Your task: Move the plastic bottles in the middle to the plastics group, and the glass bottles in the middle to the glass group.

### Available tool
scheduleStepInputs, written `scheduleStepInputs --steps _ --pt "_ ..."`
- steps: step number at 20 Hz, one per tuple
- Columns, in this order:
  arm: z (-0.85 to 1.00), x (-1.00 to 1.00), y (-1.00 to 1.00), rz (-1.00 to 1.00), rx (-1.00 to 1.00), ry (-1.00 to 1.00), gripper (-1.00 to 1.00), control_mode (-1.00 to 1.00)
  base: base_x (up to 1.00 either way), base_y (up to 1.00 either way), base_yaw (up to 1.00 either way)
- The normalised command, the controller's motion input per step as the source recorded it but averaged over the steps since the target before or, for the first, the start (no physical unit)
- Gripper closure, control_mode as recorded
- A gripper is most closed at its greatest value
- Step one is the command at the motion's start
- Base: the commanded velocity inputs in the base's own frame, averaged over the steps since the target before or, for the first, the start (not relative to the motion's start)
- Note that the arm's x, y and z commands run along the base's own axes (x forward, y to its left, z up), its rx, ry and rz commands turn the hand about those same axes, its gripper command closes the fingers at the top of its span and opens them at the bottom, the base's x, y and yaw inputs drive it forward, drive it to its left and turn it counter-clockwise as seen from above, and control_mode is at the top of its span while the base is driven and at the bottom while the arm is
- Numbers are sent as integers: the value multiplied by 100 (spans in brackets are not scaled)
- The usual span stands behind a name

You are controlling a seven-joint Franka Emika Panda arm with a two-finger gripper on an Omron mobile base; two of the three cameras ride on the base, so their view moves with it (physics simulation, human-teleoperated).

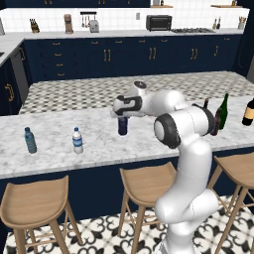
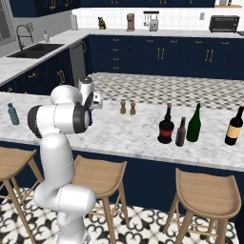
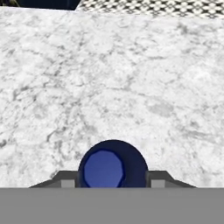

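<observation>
The gripper (image 1: 122, 117) hangs straight down over the navy bottle (image 1: 122, 126), which stands upright on the marble counter (image 1: 99, 144) near the middle of the left base view. In the hand view the bottle's blue cap (image 3: 104, 169) sits between the two dark fingertips (image 3: 66, 179), one at its 9 o'clock and one at its 3 o'clock. The jaws stand apart on either side of the bottle; whether they press on it I cannot tell.

From the navy bottle, the two clear water bottles are at about 8 o'clock in the left base view: the teal-tinted bottle (image 1: 31, 140) farther out, the white-labelled bottle (image 1: 77, 141) nearer, both upright and well apart from it.

In the right base view, the other bottles stand toward 3 o'clock from the arm. The squat red-labelled bottle (image 2: 166, 125) and the slim dark bottle (image 2: 180, 132) are just beside each other, with the green wine bottle (image 2: 194, 123) next to the slim one. The dark wine bottle (image 2: 234, 127) with a cream label stands apart at the far end. Two tiny brown items (image 2: 127, 107) stand side by side farther back on the counter.

No writing on any label can be read; the labels show as colour patches only.
</observation>
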Motion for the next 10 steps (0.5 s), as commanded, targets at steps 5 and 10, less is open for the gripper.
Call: scheduleStepInputs --steps 5,10 --pt "0 -25 79 13 0 0 100 -100 0 0 0" --pt "0 -31 52 15 0 0 100 -100 0 0 0"
